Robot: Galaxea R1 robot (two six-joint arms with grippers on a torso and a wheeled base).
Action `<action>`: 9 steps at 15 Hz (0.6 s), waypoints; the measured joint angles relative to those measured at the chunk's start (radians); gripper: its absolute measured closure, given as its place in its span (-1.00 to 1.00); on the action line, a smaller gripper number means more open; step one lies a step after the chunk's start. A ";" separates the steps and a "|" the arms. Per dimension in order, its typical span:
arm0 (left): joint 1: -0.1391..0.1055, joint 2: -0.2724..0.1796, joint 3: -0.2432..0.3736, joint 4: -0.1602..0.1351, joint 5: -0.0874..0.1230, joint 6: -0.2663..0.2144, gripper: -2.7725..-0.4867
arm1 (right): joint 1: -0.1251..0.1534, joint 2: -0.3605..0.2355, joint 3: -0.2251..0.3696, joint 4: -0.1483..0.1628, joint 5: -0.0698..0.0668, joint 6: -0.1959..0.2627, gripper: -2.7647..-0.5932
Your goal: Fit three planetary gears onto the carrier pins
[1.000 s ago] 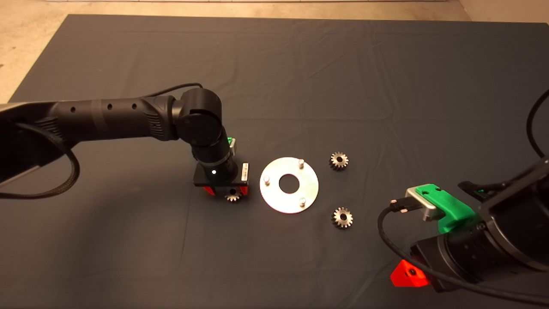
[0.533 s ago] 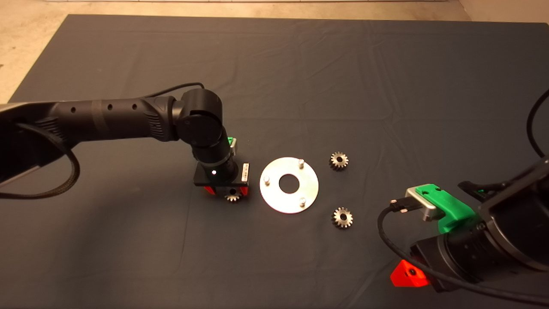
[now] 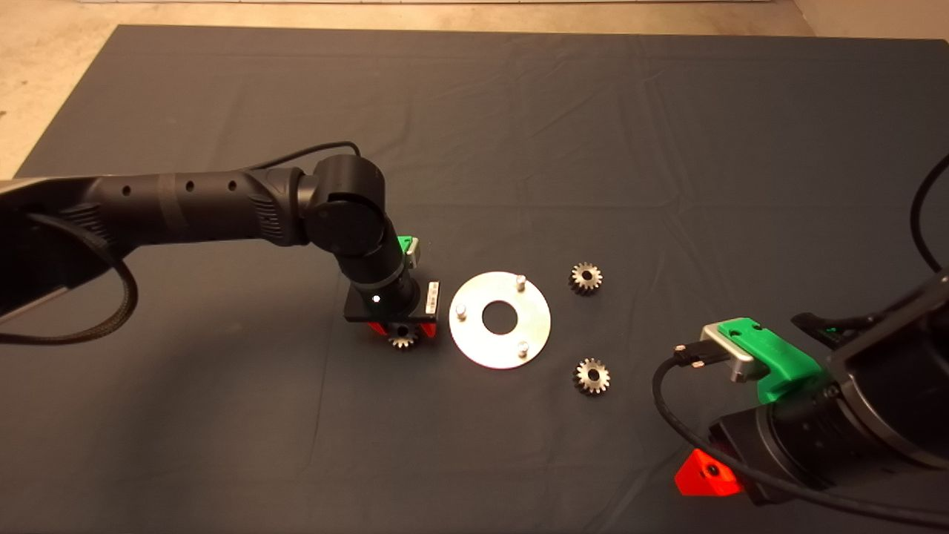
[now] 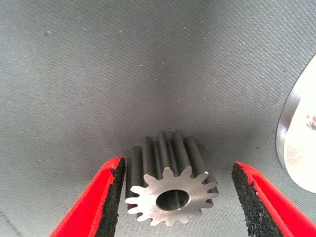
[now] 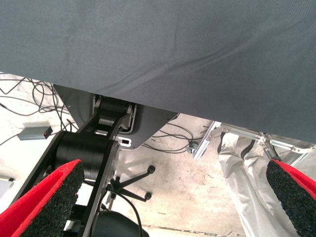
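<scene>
The left gripper (image 4: 173, 197) is partly open around one gear (image 4: 170, 186) lying on the mat (image 3: 222, 415) beside the disc (image 3: 500, 320), and closing unevenly could push it away, not grab it.

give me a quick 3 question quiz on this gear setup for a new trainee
1. True or false: the left tool has its fingers apart on either side of a gear lying on the mat.
2. How many carrier pins on the disc carry a gear now?
A. none
B. one
C. two
3. Fill in: the two gears no tool is near lie on the side of the disc towards the ____ arm.

Key
1. True: both pads stand clear of the teeth.
2. A: all three pins are bare.
3. Right: that arm's right tool waits open at the mat's edge.
</scene>
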 joint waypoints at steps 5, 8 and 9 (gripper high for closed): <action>0.000 0.000 0.000 0.000 0.003 0.000 0.10 | 0.000 0.000 0.000 0.000 0.000 0.000 -0.99; 0.002 0.000 0.000 0.000 0.003 -0.001 0.10 | 0.000 0.000 0.000 0.000 0.000 0.000 -0.99; 0.006 0.000 0.000 -0.001 0.003 -0.001 0.10 | 0.000 0.000 0.000 0.000 0.000 0.000 -0.99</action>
